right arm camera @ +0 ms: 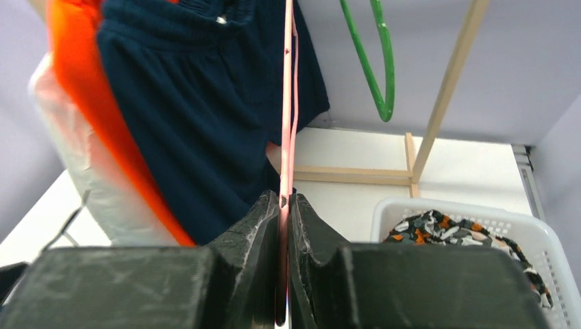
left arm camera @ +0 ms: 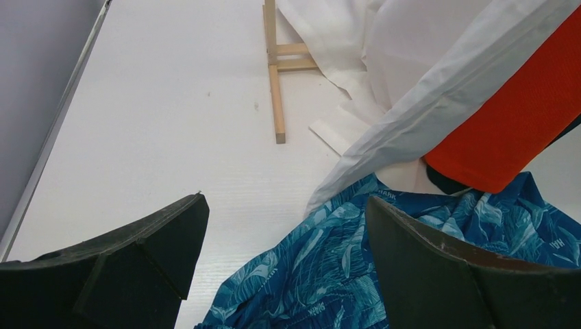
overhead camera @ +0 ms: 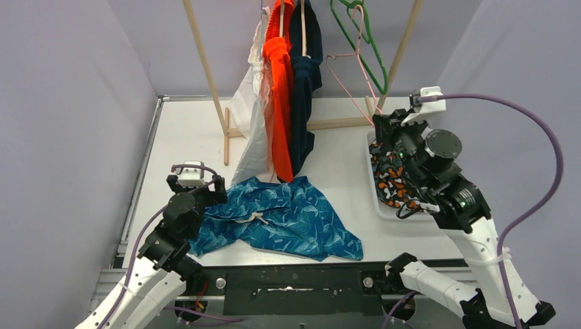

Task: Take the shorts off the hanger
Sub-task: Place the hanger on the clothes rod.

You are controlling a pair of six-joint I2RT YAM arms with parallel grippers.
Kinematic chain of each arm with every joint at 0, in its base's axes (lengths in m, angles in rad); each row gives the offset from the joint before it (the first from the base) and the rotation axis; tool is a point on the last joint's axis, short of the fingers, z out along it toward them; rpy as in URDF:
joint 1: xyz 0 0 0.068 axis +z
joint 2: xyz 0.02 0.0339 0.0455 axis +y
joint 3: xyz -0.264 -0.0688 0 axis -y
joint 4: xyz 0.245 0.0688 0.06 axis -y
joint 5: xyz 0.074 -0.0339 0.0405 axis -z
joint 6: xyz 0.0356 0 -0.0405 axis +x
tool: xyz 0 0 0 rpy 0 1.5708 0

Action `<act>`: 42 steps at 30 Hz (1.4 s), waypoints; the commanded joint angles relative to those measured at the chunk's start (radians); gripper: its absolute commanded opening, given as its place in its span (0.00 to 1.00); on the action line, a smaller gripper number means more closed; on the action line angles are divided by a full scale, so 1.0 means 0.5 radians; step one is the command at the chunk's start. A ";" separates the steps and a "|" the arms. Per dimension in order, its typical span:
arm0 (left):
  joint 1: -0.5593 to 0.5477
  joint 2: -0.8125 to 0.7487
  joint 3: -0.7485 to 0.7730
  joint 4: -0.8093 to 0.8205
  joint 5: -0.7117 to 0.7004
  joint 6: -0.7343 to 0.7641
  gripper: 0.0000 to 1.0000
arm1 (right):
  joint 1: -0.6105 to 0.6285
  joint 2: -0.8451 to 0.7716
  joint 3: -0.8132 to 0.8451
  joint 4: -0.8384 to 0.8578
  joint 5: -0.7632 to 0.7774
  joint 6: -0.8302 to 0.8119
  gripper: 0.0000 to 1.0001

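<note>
Right gripper [right arm camera: 284, 200]: pinched tight on pink hanger [right arm camera: 287, 103]. Left gripper [left arm camera: 286, 204]: spread wide, empty. Could snag navy shorts [right arm camera: 192, 103] at 9 o'clock or tip rack [right arm camera: 447, 89] if yanked.

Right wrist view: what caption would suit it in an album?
Right gripper pinching a pink hanger, navy shorts and orange shorts hanging behind, camouflage shorts in the white basket.

Pale lavender walls [overhead camera: 68, 103] around a white tabletop [overhead camera: 185, 137], light wooden rack [overhead camera: 208, 68] at the back
</note>
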 commanded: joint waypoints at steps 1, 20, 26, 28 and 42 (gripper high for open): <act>0.023 0.005 0.028 0.044 -0.054 -0.015 0.86 | 0.008 0.087 -0.036 0.311 0.253 0.092 0.00; 0.037 0.021 0.000 0.134 -0.171 -0.265 0.90 | 0.005 0.392 0.210 0.694 0.152 -0.173 0.00; 0.038 0.132 0.022 0.138 -0.113 -0.210 0.89 | -0.009 0.522 0.322 0.651 0.116 -0.230 0.00; 0.046 0.164 0.034 0.117 -0.090 -0.237 0.89 | -0.012 0.556 0.353 0.648 0.089 -0.256 0.00; 0.146 0.194 0.028 0.130 0.029 -0.239 0.89 | -0.011 0.385 0.042 0.993 -0.054 -0.266 0.00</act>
